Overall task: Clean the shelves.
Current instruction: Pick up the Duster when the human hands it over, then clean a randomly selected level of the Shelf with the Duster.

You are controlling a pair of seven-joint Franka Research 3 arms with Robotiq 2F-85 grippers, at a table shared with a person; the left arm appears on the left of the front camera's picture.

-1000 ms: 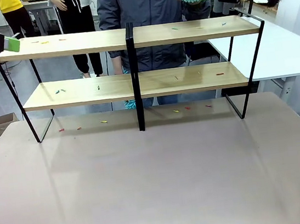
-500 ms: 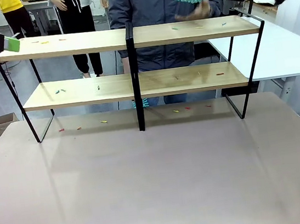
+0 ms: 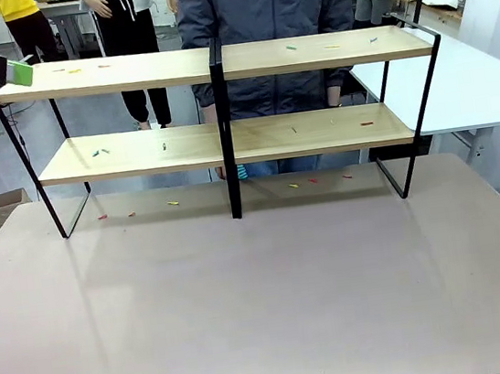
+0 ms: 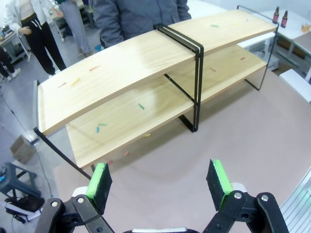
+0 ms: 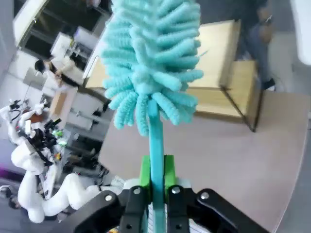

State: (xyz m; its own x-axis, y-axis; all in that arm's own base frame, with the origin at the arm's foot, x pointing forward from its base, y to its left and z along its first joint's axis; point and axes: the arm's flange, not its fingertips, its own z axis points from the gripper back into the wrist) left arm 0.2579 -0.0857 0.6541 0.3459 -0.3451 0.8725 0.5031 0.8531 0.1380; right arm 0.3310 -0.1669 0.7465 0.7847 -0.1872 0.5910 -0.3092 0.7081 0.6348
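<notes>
a: shelves (image 3: 124, 72)?
b: standing on the counter (image 3: 264, 296), far side; coloured bits (image 3: 291, 48) on both tiers.
a: grippers?
b: left gripper (image 4: 159, 175) released, pads wide apart. right gripper (image 5: 156, 171) clenched on the teal duster (image 5: 150, 58) handle.

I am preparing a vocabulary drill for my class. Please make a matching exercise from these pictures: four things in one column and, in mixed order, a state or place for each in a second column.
Things
1. left pincer
2. right pincer
3. teal duster
4. coloured scraps

States or places
A. lying on the wood boards of the shelves
B. shut on a thin handle
C. open, holding nothing
D. gripped by its handle, fluffy head pointing away from the green pads

Pairs: 1-C, 2-B, 3-D, 4-A
</notes>
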